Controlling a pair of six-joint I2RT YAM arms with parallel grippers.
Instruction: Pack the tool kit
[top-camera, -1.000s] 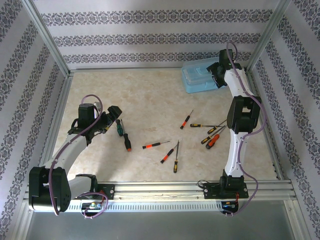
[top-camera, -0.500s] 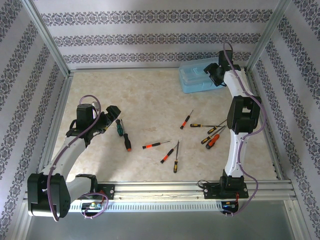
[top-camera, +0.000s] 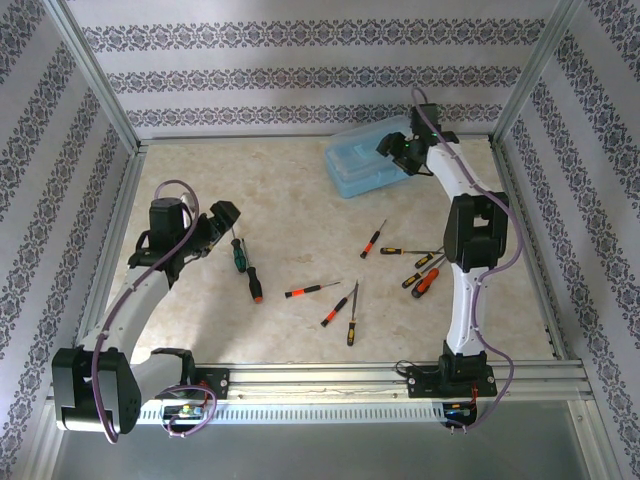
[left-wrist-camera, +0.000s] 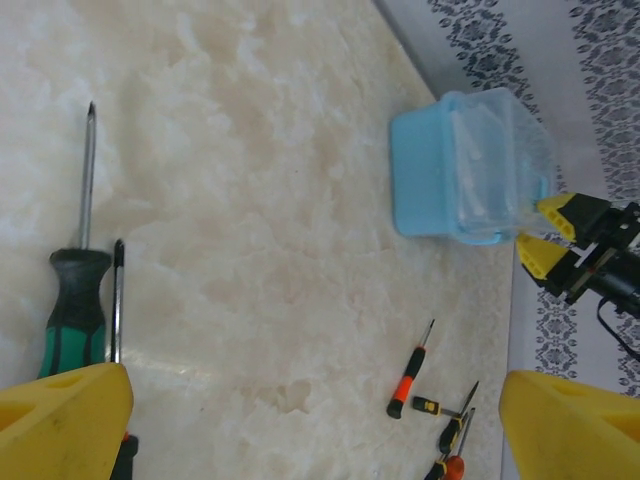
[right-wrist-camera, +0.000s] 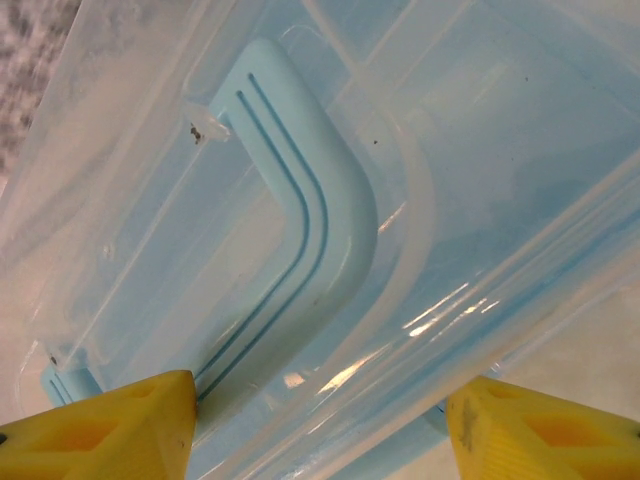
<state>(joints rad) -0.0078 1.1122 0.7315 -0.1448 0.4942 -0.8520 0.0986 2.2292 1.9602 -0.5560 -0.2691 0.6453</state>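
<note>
Nearest tools: low in the middle of the overhead view, a loose spread of small screwdrivers (top-camera: 335, 312) lies on the bench (top-camera: 290, 200). None is packed yet. A second cluster (top-camera: 425, 272) lies right of centre, beside the right arm.
Left pair: a green-handled screwdriver (top-camera: 238, 256) and a black-and-orange screwdriver (top-camera: 255, 288) lie close together at centre left.
Left gripper (top-camera: 223, 214): its fingers stand wide apart and hold nothing. It hovers just beside the green handle and has hardly shifted over the last second.
Right gripper (top-camera: 393, 148): at the top, right of centre, its fingers are partly apart at the tool box's edge. You cannot tell whether they pinch the rim or only press on it.
Tool box (top-camera: 362, 168): the blue box with a clear lid sits near the bench's far edge, top centre-right. The lid seems down, with the blue handle (right-wrist-camera: 300, 230) lying flat.
Just changed: a second ago the box sat tucked in the upper right corner. Now it has slid leftward and turned a little, travelling with the right gripper.
Meaning: you are probably bringing the box nearer the tools, so packing proper has not begun. The lid likely needs opening before any screwdriver goes in.
Risk: a light plastic box may swivel or slip away if the contact is only a push.
</note>
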